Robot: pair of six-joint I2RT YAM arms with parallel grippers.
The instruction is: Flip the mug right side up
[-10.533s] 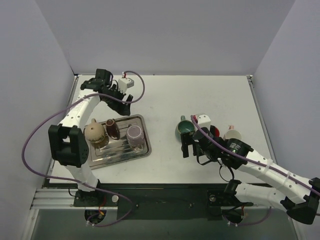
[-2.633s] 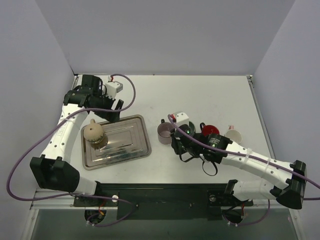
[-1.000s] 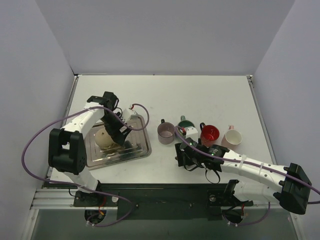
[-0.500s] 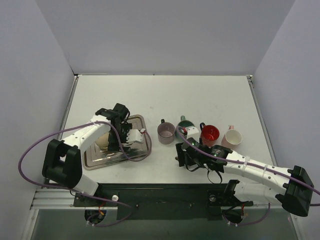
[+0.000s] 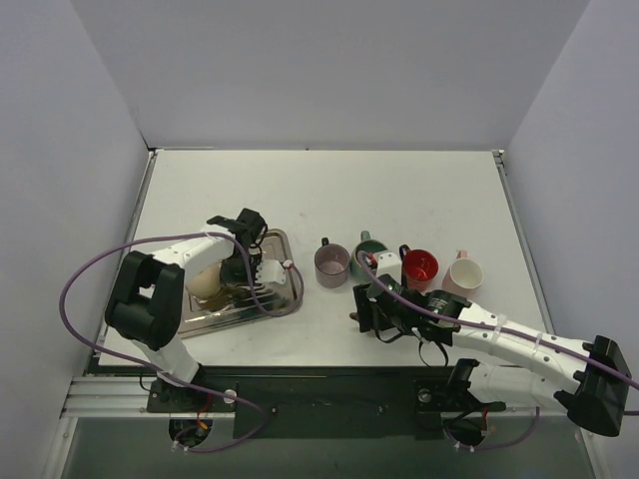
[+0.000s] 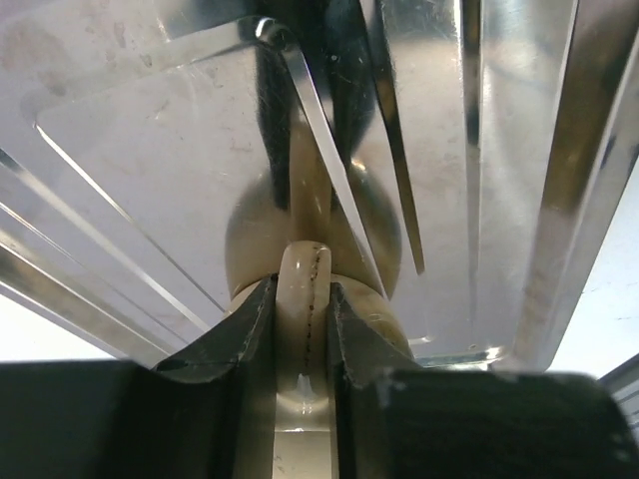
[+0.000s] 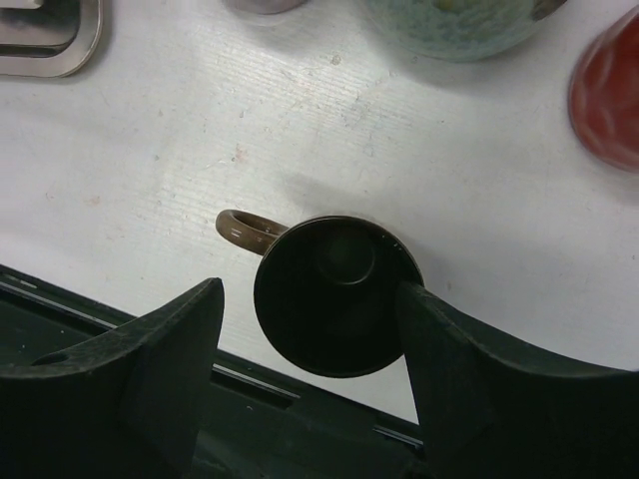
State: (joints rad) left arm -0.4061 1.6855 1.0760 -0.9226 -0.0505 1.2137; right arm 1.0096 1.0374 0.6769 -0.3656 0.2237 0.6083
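Target beige mug (image 5: pixel 205 283) sits on tray (image 5: pixel 287 302), left part of table (image 5: pixel 399 190), seemingly mouth-down. Left gripper (image 6: pixel 303 299) clamped on its handle (image 6: pixel 304 271), likely as purchase for flipping. Right gripper (image 7: pixel 310 295) has jaws apart, straddling upright brown mug (image 7: pixel 334 311) at near edge, not squeezing it.

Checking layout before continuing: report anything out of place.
The dark brown mug stands apart from the row of mugs, near the table's front edge, between the right tool's open fingers. The beige mug is on the tray, left tool clamped on its handle.
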